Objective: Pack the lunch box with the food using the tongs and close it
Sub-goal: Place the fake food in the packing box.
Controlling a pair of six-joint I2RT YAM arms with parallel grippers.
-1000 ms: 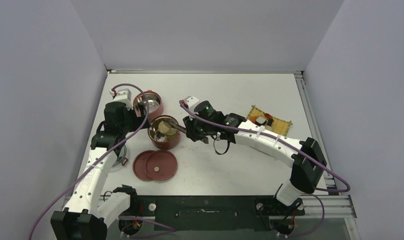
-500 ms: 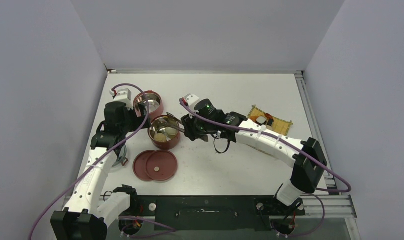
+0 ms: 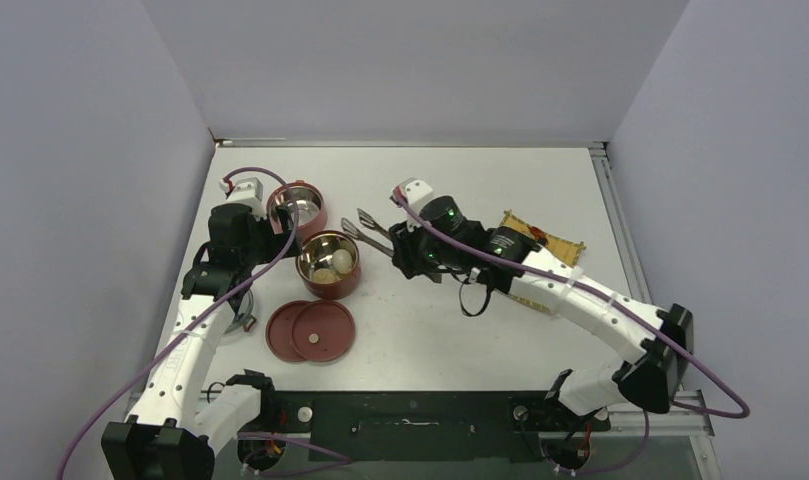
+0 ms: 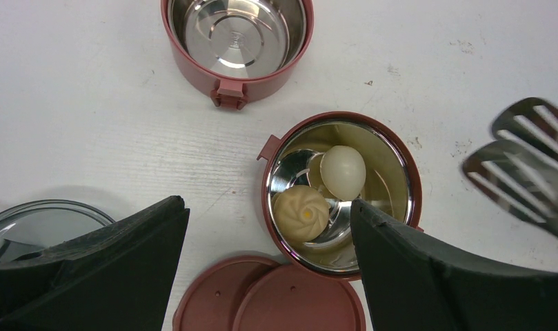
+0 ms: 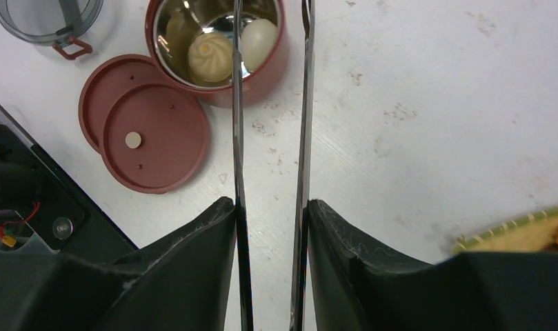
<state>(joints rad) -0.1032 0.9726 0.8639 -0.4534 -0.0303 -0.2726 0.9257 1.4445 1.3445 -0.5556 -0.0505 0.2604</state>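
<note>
The lunch box stands as two open dark-red bowls. The near bowl [image 3: 328,266] holds two pale cream balls [image 4: 302,212] [image 4: 343,171]; the far bowl [image 3: 298,205] shows only bare steel. Two flat red lids [image 3: 312,331] overlap in front. My right gripper [image 5: 270,201] is shut on the silver tongs [image 5: 304,124]. Their arms are spread, and the slotted tips [image 3: 361,225] hang with nothing in them just right of the near bowl. My left gripper [image 4: 269,205] is open above that bowl's far-left rim, holding nothing.
A yellow woven mat [image 3: 560,248] lies right of centre, largely hidden behind my right arm. A clear round lid [image 4: 41,221] with a wire clip sits at the left edge. The black base plate [image 3: 410,420] runs along the near edge.
The tongs opened and left a second cream ball in the near bowl. My right arm then drew back to the right, taking the tongs clear of the bowl. The left arm stayed still.
</note>
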